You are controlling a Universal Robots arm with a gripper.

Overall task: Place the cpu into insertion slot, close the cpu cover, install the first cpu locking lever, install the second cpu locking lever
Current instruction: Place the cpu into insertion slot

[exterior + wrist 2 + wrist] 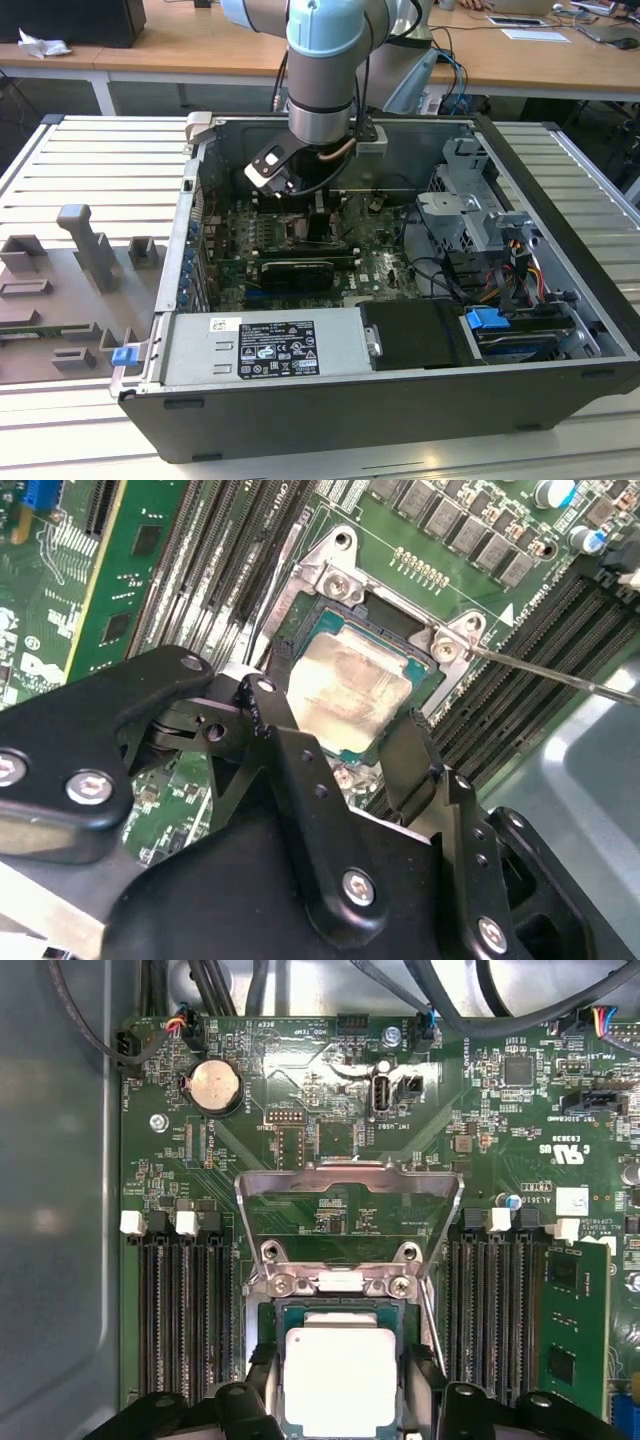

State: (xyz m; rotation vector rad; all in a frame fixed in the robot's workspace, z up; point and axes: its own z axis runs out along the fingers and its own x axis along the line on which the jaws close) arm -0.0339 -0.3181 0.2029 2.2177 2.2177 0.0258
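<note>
we see the open computer case lying on the slatted worktop, with the green motherboard inside it and the arm reaching down into it. set in the motherboard, the insertion slot has the cpu in it, pale face up; we cannot tell if it is fully seated. the gripper stands over the slot, its jaws open on 2 opposite sides of the cpu, not gripping it. the cpu cover stands flipped open, hinged at 1 edge of the slot. black memory slots flank the slot on 2 sides.
</note>
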